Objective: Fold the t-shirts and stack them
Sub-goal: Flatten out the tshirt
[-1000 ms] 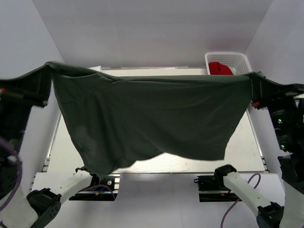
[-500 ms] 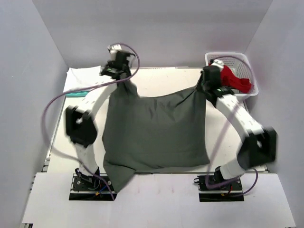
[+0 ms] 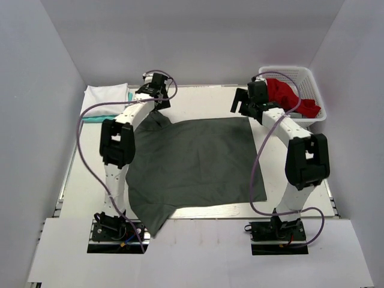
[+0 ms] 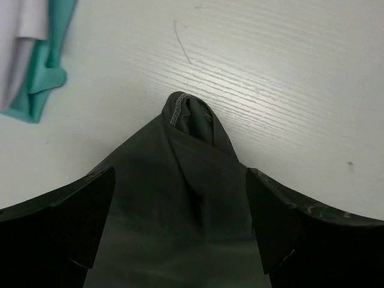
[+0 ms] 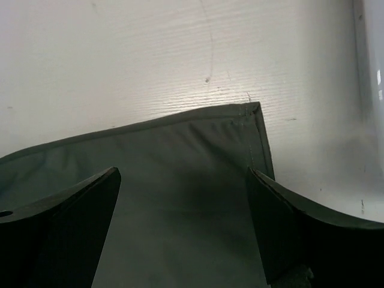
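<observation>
**Item: dark grey t-shirt** (image 3: pixel 198 162), one of four
- Position: it is lying spread open on the middle of the table (image 3: pixel 204 102). Its far edge is running left to right, a little short of the table's far edge. Its near left part is sagging over the table's near edge.
- Condition: it is lying mostly flat. The far left end is gathering into a bunched corner (image 4: pixel 192 114). The far right end is showing a square hemmed corner (image 5: pixel 255 114).

**Item: left gripper** (image 3: pixel 156 103)
- It is hovering over the far left corner with its jaws standing wide and nothing between them.
- In the wrist view the cloth is passing under the open fingers toward the arm's base.

**Item: right gripper** (image 3: pixel 246 103)
- It is hovering over the far right corner, jaws likewise wide and holding nothing.
- The hem is lying just beyond its fingers.

**Governing relation:** the whole shirt is lying on the near side of both pairs of jaws. Each arm is sitting nearest its own far corner, and the line between the corners is crossing the table from side to side. As a judgement, a fold is likely calling for both arms together, and the sagging near left part is falling to the left arm.

**Other stock**
- The white t-shirt (image 3: pixel 107 96) is resting folded on the teal t-shirt (image 3: pixel 90 118) at the table's far left corner.
- The red t-shirt (image 3: pixel 288 96) is lying heaped in the basket (image 3: pixel 288 69) at the far right corner
</observation>
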Available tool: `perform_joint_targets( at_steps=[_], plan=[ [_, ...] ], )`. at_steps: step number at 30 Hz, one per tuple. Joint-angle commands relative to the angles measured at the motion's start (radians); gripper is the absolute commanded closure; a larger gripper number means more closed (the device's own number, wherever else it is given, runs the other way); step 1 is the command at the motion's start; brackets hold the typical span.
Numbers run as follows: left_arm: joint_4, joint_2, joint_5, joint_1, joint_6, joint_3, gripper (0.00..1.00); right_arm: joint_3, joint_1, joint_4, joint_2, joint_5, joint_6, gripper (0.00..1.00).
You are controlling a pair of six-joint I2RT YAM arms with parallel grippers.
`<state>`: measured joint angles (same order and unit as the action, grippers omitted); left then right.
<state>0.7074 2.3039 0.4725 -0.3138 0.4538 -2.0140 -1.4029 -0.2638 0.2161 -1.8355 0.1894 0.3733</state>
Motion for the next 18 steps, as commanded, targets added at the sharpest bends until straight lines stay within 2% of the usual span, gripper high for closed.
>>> perform_joint_targets(
  at_steps=[1,4,6,9,10,13,18],
  plan=[
    [-0.105,-0.244,-0.009,-0.007,0.011,0.121,0.00,0.031,-0.014,-0.052,0.105,-0.031,-0.033,0.10],
    [-0.083,-0.349,-0.009,-0.007,0.052,0.201,0.00,0.135,-0.026,-0.058,0.173,-0.044,-0.022,0.10],
    [-0.057,-0.400,0.002,-0.017,0.086,0.305,0.00,0.194,-0.035,-0.064,0.229,-0.065,-0.002,0.10],
    [-0.052,-0.503,-0.070,-0.027,0.147,0.496,0.00,0.333,-0.051,-0.080,0.307,-0.068,0.036,0.10],
    [-0.068,-0.547,-0.096,-0.027,0.166,0.602,0.00,0.355,-0.054,-0.090,0.317,-0.077,0.041,0.10],
    [-0.147,-0.595,-0.152,-0.027,0.192,0.769,0.00,0.435,-0.057,-0.107,0.337,-0.108,0.053,0.10],
    [-0.163,-0.560,-0.150,-0.027,0.204,0.807,0.00,0.467,-0.054,-0.129,0.266,-0.096,0.070,0.10]
  ],
)
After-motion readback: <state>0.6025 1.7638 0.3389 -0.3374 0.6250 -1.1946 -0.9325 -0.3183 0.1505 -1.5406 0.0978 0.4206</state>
